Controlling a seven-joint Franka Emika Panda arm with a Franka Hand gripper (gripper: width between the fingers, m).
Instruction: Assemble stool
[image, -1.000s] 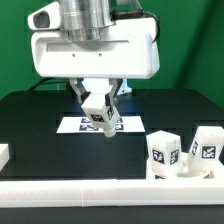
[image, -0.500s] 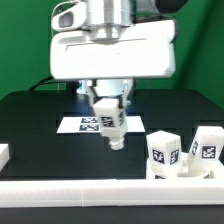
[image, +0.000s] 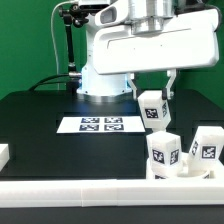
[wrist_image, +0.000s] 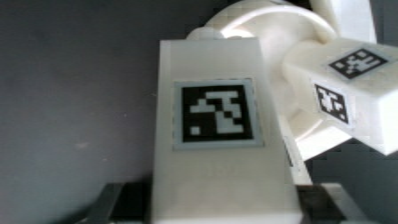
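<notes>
1. The end effector hangs at the exterior view's upper right. Its jaws are closed to a narrow gap on the held leg, and the fingers press the leg's top from both sides
2. The held leg hangs below the fingers, slightly tilted, with a tag facing the camera. It is lifted clear of the bench
3. In the wrist view the held leg fills the middle, running out from between the fingers with its tag towards the lens
4. The seat lies at about 5 o'clock from the held leg, low in the exterior view and just behind the rail. Only its rim shows
5. Two legs stand on the seat. The near leg is almost straight below the held leg at 6 o'clock, with a small gap between them. The far leg is at 4 o'clock
6. The wrist view shows another leg just beside the held one, tags on two faces. I cannot tell whether they touch
7. The marker board lies flat at 8 o'clock from the held leg, well apart
8. The rail runs along the bench's front edge. A small white block sits at the far 8 o'clock edge
9. Bare black bench spreads from 7 to 9 o'clock of the held leg, and the arm's base stands at 10 o'clock
</notes>
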